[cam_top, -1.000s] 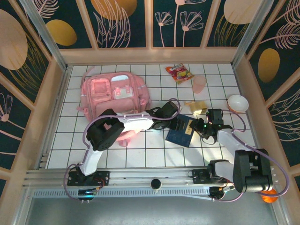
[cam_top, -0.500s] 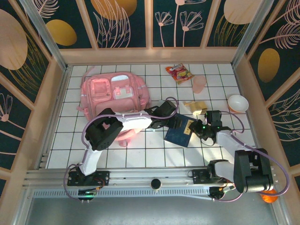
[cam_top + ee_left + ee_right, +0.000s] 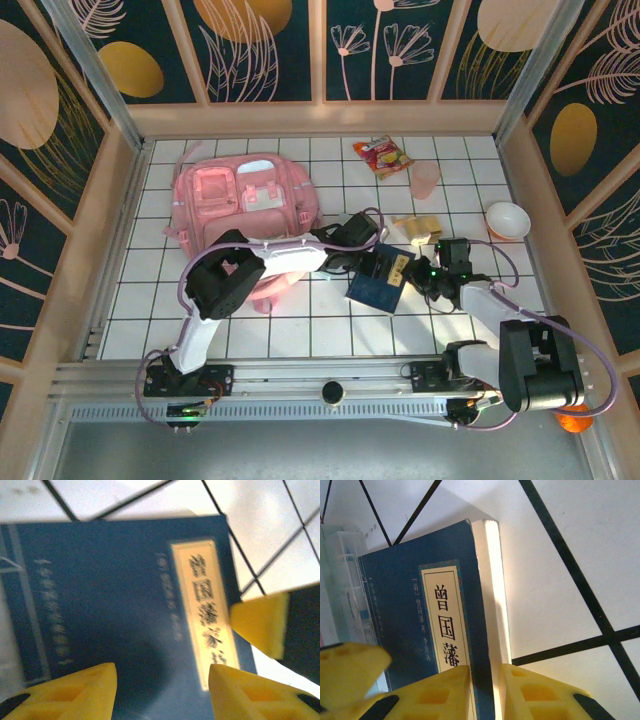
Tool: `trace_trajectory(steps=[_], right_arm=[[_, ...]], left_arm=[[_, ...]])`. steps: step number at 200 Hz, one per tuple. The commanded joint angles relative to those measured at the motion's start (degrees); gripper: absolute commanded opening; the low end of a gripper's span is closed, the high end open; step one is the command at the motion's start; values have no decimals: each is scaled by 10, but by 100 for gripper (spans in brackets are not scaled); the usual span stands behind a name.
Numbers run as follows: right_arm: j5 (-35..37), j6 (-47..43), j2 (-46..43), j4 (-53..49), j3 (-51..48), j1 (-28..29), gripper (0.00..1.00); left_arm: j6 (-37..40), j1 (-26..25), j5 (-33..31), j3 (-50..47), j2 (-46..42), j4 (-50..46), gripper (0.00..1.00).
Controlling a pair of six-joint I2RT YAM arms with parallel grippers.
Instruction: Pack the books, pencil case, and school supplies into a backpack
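Note:
The dark navy book point(image 3: 380, 282) with its cream label point(image 3: 445, 625) lies on the white tiles, right of the pink backpack point(image 3: 245, 198). My right gripper point(image 3: 485, 692) is shut on the book's page edge, one finger on the cover and one on the outer side; in the top view it point(image 3: 413, 273) is at the book's right edge. Just above the cover point(image 3: 115, 605) my left gripper point(image 3: 161, 692) hangs open, holding nothing. A pale blue-green pencil case point(image 3: 345, 580) lies along the book's far side. The small pale yellow supply block point(image 3: 416, 228) sits behind the book.
A red-orange snack packet point(image 3: 383, 156) and a pink cup point(image 3: 426, 180) lie at the back right. A white bowl point(image 3: 507, 220) stands near the right wall. Wooden walls ring the tiled floor point(image 3: 300, 320).
My right gripper's jaws have narrowed onto the book's edge. The book has shifted slightly left and toward me. The left gripper has stayed open over the cover.

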Motion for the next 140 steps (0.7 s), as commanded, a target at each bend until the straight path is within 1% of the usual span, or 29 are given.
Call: trace_trajectory(steps=[1, 10, 17, 45, 85, 117, 140], right_arm=[[2, 8, 0, -19, -10, 6, 22], [11, 5, -6, -33, -8, 5, 22], [18, 2, -11, -46, -6, 4, 22], [40, -12, -32, -87, 2, -2, 23], [21, -15, -47, -85, 5, 1, 24], [1, -16, -51, -77, 5, 5, 26], [-8, -11, -58, -70, 11, 12, 30]], left_arm=[[-6, -14, 56, 10, -2, -6, 51], [-9, -15, 48, 7, -5, -9, 52], [-11, -16, 30, 4, -8, -15, 52], [0, -11, -82, -9, -25, -43, 55], [3, 12, -153, -29, -34, -52, 56], [6, 30, -173, -37, -38, -41, 56], [10, 34, -181, -34, -40, -36, 57]])
